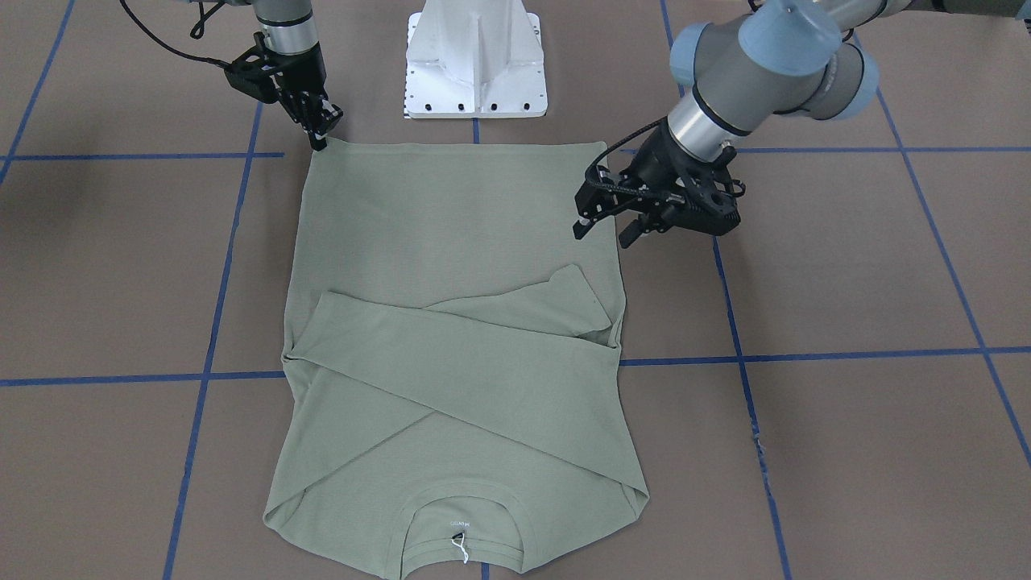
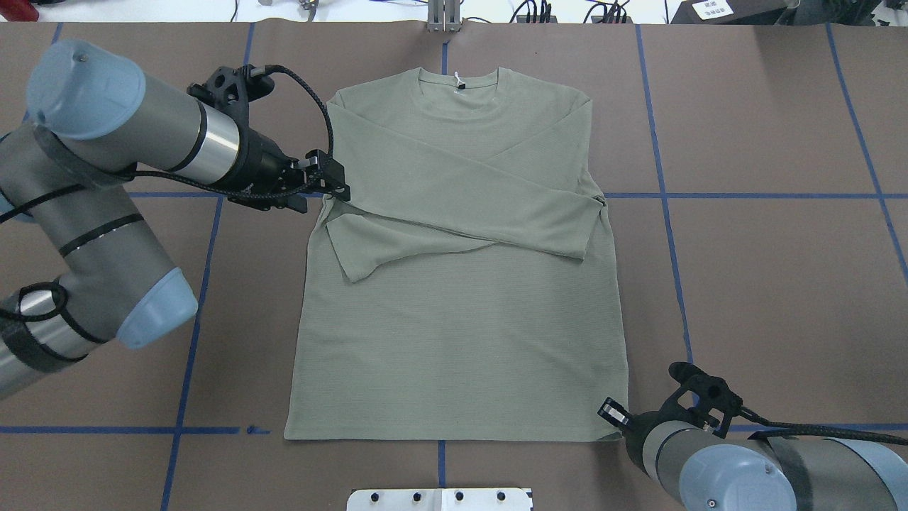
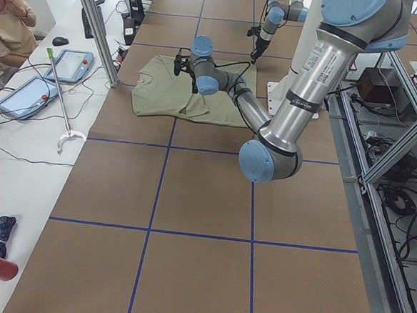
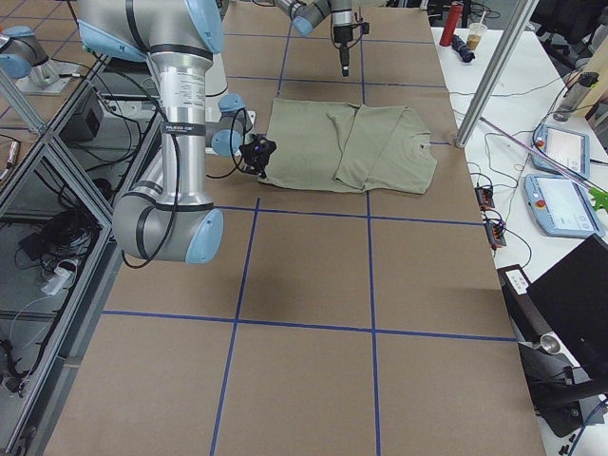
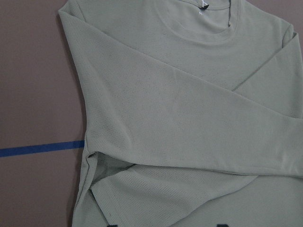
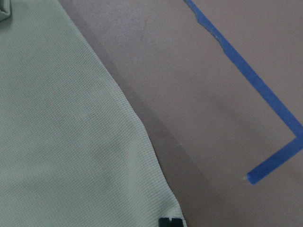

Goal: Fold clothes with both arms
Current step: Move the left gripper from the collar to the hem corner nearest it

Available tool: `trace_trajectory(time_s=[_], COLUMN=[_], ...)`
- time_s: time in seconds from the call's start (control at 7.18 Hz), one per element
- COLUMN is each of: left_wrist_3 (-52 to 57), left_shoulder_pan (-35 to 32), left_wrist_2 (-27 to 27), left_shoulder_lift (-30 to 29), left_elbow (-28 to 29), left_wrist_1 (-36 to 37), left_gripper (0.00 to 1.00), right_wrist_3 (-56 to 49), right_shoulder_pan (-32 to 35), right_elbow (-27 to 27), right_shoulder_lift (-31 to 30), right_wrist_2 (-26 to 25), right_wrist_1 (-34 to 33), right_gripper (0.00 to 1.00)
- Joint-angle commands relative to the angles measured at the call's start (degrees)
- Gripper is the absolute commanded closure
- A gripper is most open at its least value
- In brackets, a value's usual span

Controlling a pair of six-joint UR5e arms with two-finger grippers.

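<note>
Lab: taped table (image 3: 205, 199), teach pendants (image 3: 69, 64)

Right tool (image 1: 320, 138): tips seen shut in front view, mostly hidden behind own wrist overhead. Both wrist views show only black tip slivers at bottom edge. Shirt (image 1: 451, 322) cut off in both. Tag (image 1: 457, 536) print unreadable.

Overhead from behind the white base (image 2: 440, 500) and front-facing from across the desk (image 1: 886, 242), both steeply down on the whole shirt (image 2: 461, 284) from opposite sides. From either desk end, far off and looking along it, over that same shirt. Close up from each wrist: collar (image 5: 199, 33) and crossed sleeves (image 5: 189, 123) on the left, hem corner (image 6: 151, 203) on the right.
</note>
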Motion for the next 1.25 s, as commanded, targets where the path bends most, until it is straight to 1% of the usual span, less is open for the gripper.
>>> trace_trajectory(time_s=[0.0, 0.14, 0.28, 0.42, 0.56, 0.98, 1.11], left_wrist_3=[-8.14, -9.47, -14.27, -17.37, -19.05, -19.51, -19.42], left_shoulder_pan=[11.9, 17.54, 22.12, 24.95, 28.02, 31.91, 32.36], left_wrist_2=[14.84, 20.68, 24.22, 25.65, 25.83, 25.84, 25.84], left_shoulder_lift=[5.17, 6.31, 10.5, 13.76, 16.66, 16.78, 16.69], left_elbow=[-10.31, -13.13, -15.16, -16.23, -15.89, -13.61, -12.82], left_wrist_1=[8.46, 14.52, 15.71, 15.99, 15.99, 16.08, 15.99], left_gripper=[0.25, 0.25, 0.27, 0.3, 0.32, 0.37, 0.41], right_wrist_3=[-0.07, -0.07, -0.07, -0.07, -0.07, -0.07, -0.07], right_shoulder_pan=[0.49, 0.58, 0.58, 0.76, 0.84, 0.93, 0.93], right_elbow=[1.54, 1.64, 1.64, 1.64, 1.72, 1.72, 1.64], right_shoulder_lift=[-0.29, -0.11, -0.11, -0.11, -0.11, -0.11, -0.11], right_wrist_2=[0.39, 0.39, 0.39, 0.39, 0.39, 0.39, 0.31], right_wrist_1=[-1.77, -1.78, -1.96, -1.96, -1.96, -1.78, -1.96], right_gripper=[1.0, 1.0, 1.0, 1.0, 1.0, 1.0, 1.0])
